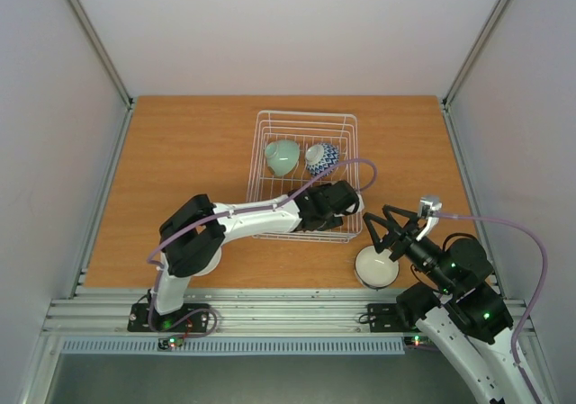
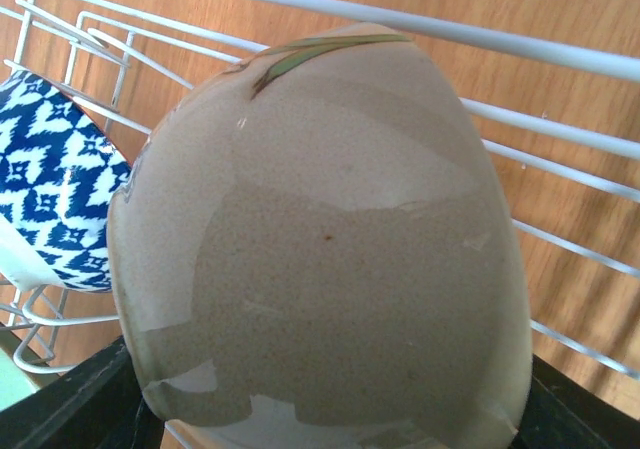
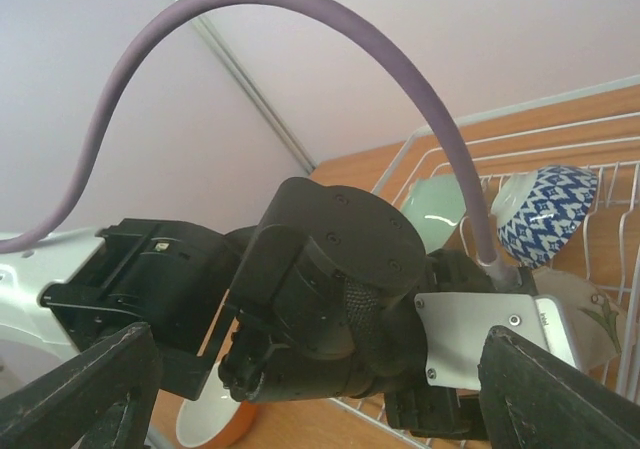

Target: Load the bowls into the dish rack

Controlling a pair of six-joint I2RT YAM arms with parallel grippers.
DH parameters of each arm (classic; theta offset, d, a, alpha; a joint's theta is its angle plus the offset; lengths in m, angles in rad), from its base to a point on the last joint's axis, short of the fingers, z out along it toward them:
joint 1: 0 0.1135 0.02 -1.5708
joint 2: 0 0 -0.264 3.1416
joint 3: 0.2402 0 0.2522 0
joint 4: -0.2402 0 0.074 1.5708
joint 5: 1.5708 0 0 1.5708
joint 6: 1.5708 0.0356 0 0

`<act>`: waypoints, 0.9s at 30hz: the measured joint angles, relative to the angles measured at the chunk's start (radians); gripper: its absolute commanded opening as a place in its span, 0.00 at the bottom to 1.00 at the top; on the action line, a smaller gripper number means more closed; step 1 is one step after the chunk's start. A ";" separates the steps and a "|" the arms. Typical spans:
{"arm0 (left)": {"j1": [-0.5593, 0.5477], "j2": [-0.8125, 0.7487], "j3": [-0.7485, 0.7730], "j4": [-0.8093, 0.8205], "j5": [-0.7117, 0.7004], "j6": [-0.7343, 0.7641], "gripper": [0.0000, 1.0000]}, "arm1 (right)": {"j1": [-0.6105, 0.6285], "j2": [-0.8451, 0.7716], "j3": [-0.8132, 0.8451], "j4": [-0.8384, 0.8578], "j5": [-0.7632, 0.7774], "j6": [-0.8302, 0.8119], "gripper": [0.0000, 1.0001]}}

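Left claw (image 1: 346,202) grasps a beige bowl (image 2: 330,249) on edge over the dish rack (image 1: 304,112), likely for slotting upright; right claw (image 1: 385,227) gapes, released, by a white bowl (image 1: 378,267).

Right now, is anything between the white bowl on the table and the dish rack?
Yes. The left gripper, holding a beige bowl, sits over the dish rack at its near right part, the side facing the white bowl. The table between them looks bare.

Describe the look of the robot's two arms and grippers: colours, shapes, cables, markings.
The left arm and right arm have white links and black joint housings. The left gripper and right gripper are black, two-fingered. A purple cable loops over each arm; green lights glow near the bases.
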 measured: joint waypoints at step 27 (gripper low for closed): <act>-0.034 0.051 -0.100 0.204 -0.286 0.222 0.00 | 0.000 -0.023 0.000 -0.022 0.001 0.000 0.86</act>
